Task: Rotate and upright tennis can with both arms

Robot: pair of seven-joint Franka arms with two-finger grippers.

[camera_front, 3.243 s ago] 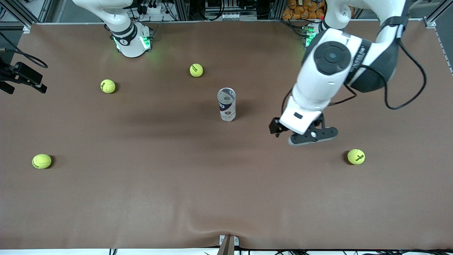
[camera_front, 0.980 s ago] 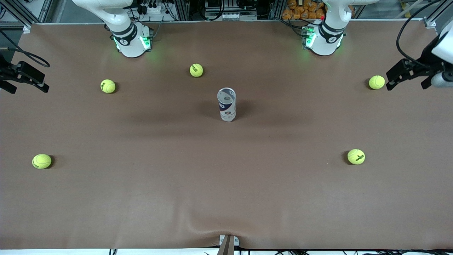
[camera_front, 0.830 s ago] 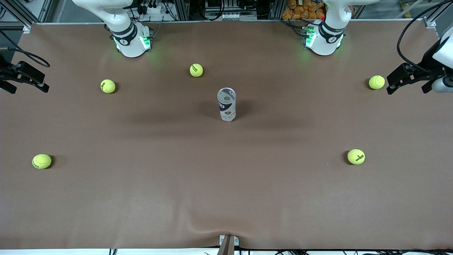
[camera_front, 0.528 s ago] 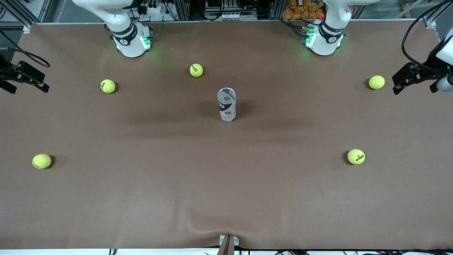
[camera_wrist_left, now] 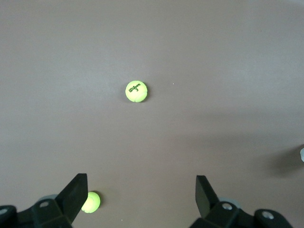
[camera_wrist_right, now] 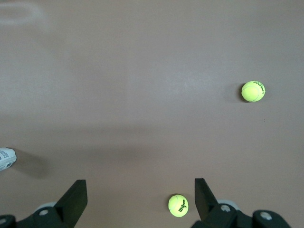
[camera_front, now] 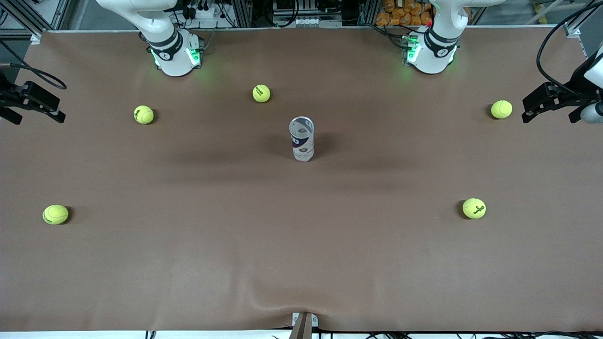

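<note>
Brown cloth-covered table (camera_front: pixel 301 245), seen from above, dotted with balls. Going across from the right arm's end: right gripper (camera_front: pixel 29 104) up over the table edge, fingers spread wide, holding nothing. Ball (camera_front: pixel 55 214) close to the front camera; another ball (camera_front: pixel 143 114) nearer the bases; a third (camera_front: pixel 261 93) toward the middle. Mid-table: can (camera_front: pixel 301 139), already standing upright on its base, clear tube with white and dark-blue label, touched by neither gripper. Further along: ball (camera_front: pixel 474 208), then ball (camera_front: pixel 501 109) just beside the left gripper (camera_front: pixel 556 106), likewise up at the left arm's end of the table, fingers wide, empty.

Judging from this: uprighting looks done, both arms parked. Best handling now: no sweeping near the can, as a tall slim tube probably tips at a light knock; a check that it stands steady.

Writing: "Wilson 3" in black on the ball (camera_wrist_left: pixel 136 91) in the left wrist view; "Wilson" legible on a ball (camera_wrist_right: pixel 178 205) in the right wrist view. Logo on the can too small to read.
</note>
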